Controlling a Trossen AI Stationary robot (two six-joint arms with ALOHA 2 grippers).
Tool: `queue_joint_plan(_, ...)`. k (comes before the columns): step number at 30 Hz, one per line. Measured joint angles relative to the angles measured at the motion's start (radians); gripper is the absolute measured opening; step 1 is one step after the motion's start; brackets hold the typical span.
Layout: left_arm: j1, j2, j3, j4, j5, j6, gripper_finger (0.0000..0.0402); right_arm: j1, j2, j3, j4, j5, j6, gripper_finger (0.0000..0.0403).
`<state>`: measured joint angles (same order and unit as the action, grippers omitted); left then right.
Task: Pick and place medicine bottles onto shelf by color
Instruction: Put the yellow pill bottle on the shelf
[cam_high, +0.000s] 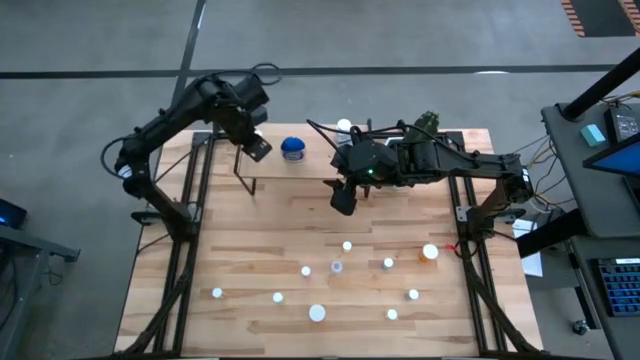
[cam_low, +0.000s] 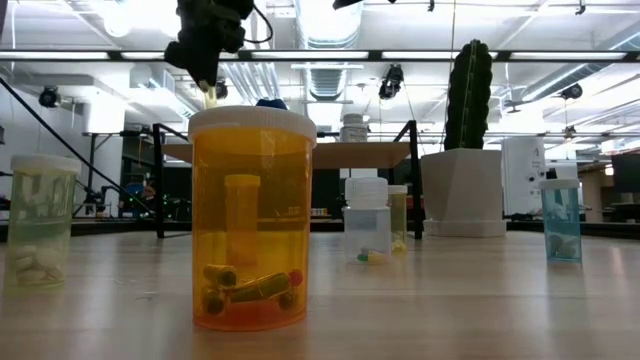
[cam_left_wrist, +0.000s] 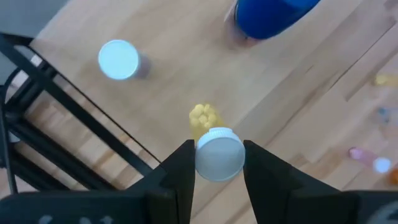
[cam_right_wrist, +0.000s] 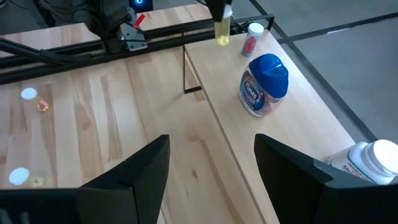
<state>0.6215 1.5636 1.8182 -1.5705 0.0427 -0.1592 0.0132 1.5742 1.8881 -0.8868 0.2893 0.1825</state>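
Bottle (cam_left_wrist: 216, 148) of yellow pills, light and slick, hangs over the shelf (cam_right_wrist: 273, 134) pinched at its cap by the left gripper (cam_left_wrist: 217, 163); right gripper (cam_right_wrist: 211, 163) gapes empty nearby

Two matte-black jointed arms, black cables looped along the links. Left end effector (cam_left_wrist: 214, 180) and right end effector (cam_right_wrist: 211, 165): broad, flat, angular black fingers.
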Motion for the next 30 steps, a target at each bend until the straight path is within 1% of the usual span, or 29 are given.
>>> queue_joint_plan(4, 0.003, 0.001, -0.052, -0.001, -0.008, 0.034, 0.0100, 0.000, 0.000, 0.000, 0.002, 0.000, -0.001, 0.0224)
queue_joint_plan(10, 0.021, -0.008, -0.151, -0.001, -0.023, 0.040, 0.0100, 0.000, 0.000, -0.001, 0.002, 0.000, -0.003, 0.0224)
queue_joint_plan(22, 0.021, -0.009, -0.164, -0.001, -0.022, 0.037, 0.0100, 0.000, 0.000, -0.012, 0.002, 0.000, -0.011, 0.0224)
queue_joint_plan(27, 0.021, -0.010, -0.188, -0.001, -0.022, 0.037, 0.0100, 0.000, 0.000, -0.023, 0.002, 0.000, -0.011, 0.0224)
queue_joint_plan(30, 0.021, -0.010, -0.196, -0.001, -0.021, 0.037, 0.0107, 0.000, 0.000, -0.032, 0.003, 0.000, -0.011, 0.0224)
